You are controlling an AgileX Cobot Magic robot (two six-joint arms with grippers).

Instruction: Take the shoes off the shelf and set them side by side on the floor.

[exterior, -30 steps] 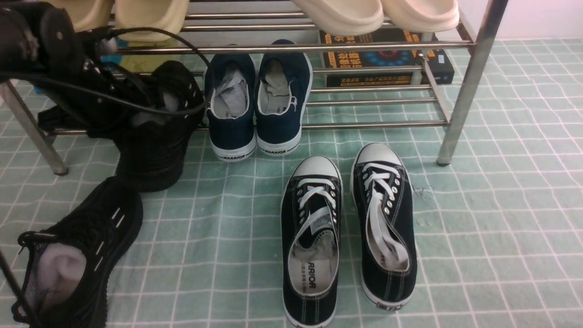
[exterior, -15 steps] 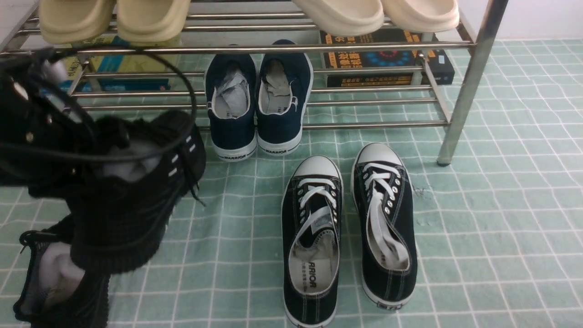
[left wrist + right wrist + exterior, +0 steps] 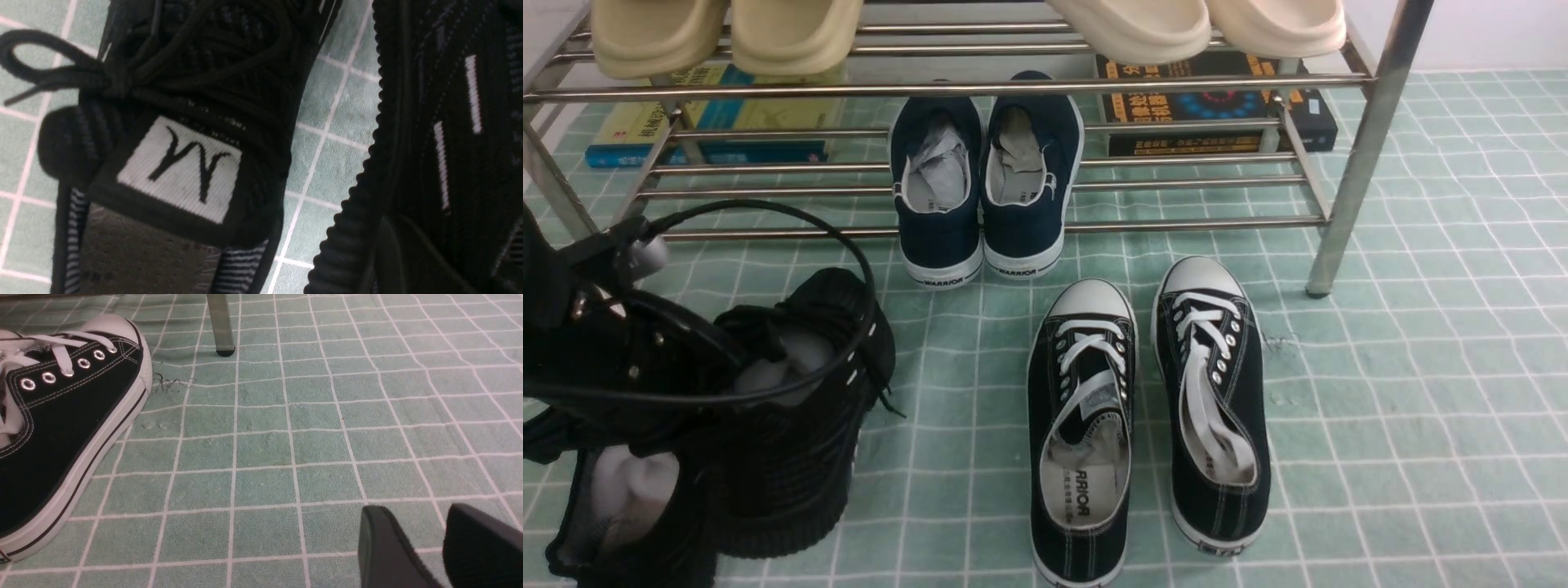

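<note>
Floor: mint grid cloth (image 3: 1445,367), a bit wrinkly
Left gripper: jaws pinched on a black knit shoe (image 3: 784,482), fingertips (image 3: 396,245) mostly buried in it
Right gripper (image 3: 419,522): narrow gap, holding nothing
Held shoe: towards the floor's near left corner, just beside its mate (image 3: 265,134); can't tell if the sole's fully down
Chrome rack (image 3: 980,86): behind, navy pair (image 3: 1023,233) on its lower tier
Tip: I'd line up the toes, settle the sole flat, then release gently so the collar doesn't snag.
</note>
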